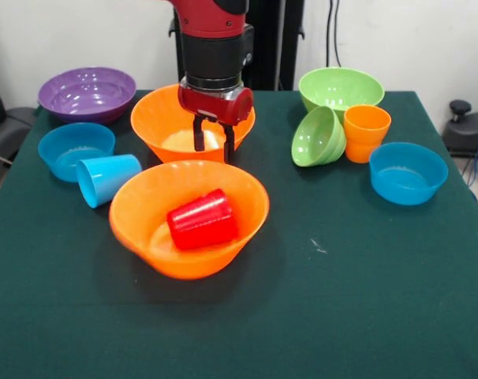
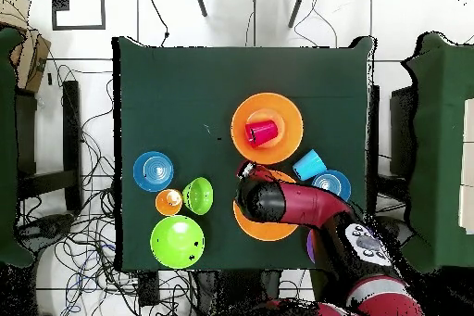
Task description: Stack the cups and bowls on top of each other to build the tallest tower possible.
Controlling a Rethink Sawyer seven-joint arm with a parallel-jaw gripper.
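My gripper [image 1: 213, 147] is open and empty, its tips just above the far large orange bowl [image 1: 156, 118]. In the overhead view the gripper [image 2: 245, 171] sits at that bowl's [image 2: 268, 231] edge. The near large orange bowl [image 1: 247, 201] holds the red cup [image 1: 203, 219] lying on its side; they also show in the overhead view, bowl [image 2: 289, 113] and cup [image 2: 261, 132]. The light blue cup [image 1: 107, 178] lies on its side beside it. The orange cup [image 1: 366, 132] stands upright with the small green bowl [image 1: 318, 136] tilted against it. No tower stands.
The purple bowl [image 1: 87, 93] is at the back left, with a small blue bowl [image 1: 76, 150] in front of it. The large green bowl [image 1: 341, 88] is at the back right, and another small blue bowl [image 1: 408, 172] is at the right.
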